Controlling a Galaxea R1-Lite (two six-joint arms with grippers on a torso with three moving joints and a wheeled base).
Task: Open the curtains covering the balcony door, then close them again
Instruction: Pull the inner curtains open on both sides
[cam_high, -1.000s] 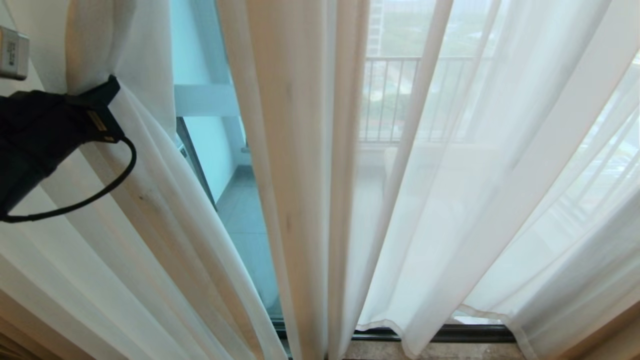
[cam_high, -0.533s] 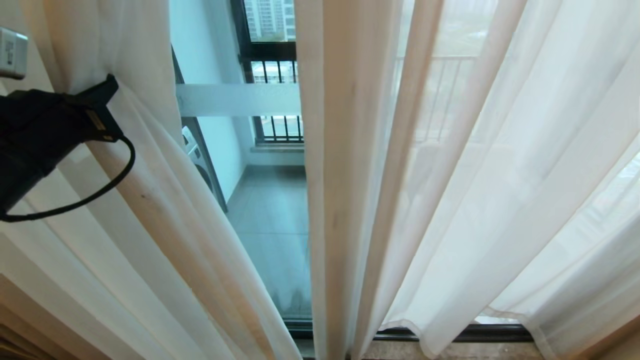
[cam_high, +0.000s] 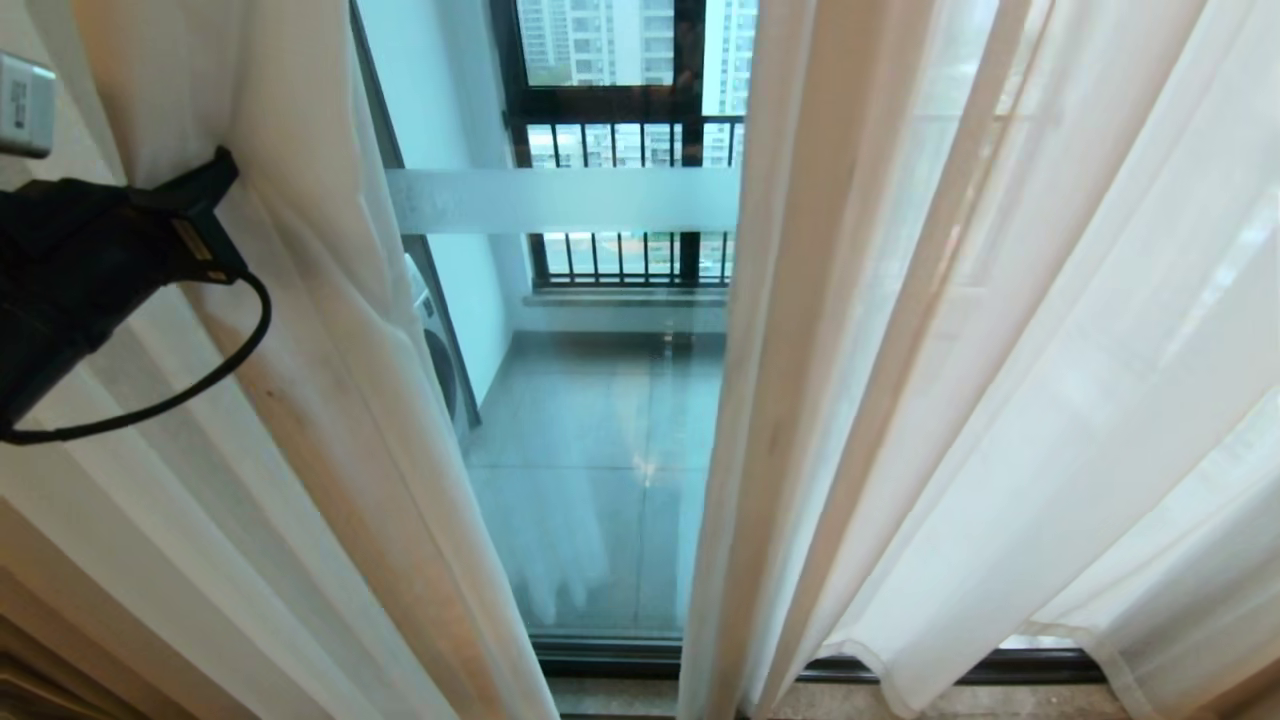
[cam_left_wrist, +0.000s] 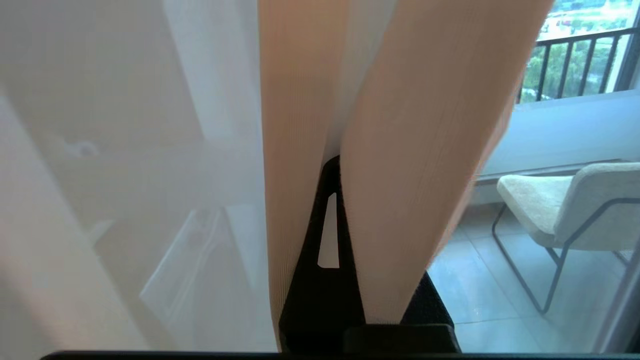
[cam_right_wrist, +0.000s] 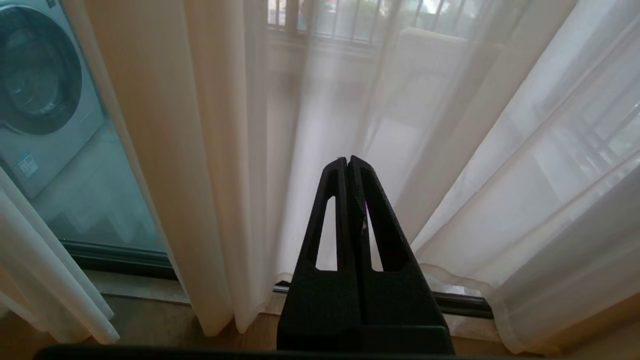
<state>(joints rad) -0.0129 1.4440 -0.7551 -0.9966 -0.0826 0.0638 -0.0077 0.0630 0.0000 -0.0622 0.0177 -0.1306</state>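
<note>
Left gripper (cam_high: 215, 185): jaws clamped on left panel of the curtains (cam_high: 330, 400), its folds draped either side; balcony door (cam_high: 600, 400) partly bared; advice: pull sideways steadily, fabric kept pinched; right gripper (cam_right_wrist: 348, 162) closed, empty.

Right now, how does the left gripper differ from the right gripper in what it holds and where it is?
The left gripper is shut on a fold of the left curtain, raised at the panel's edge; the right gripper is shut on nothing. The left gripper has fabric draped over its fingers; the right gripper hangs low, clear of the right curtain, pointing about level. Both are black and closed.
</note>
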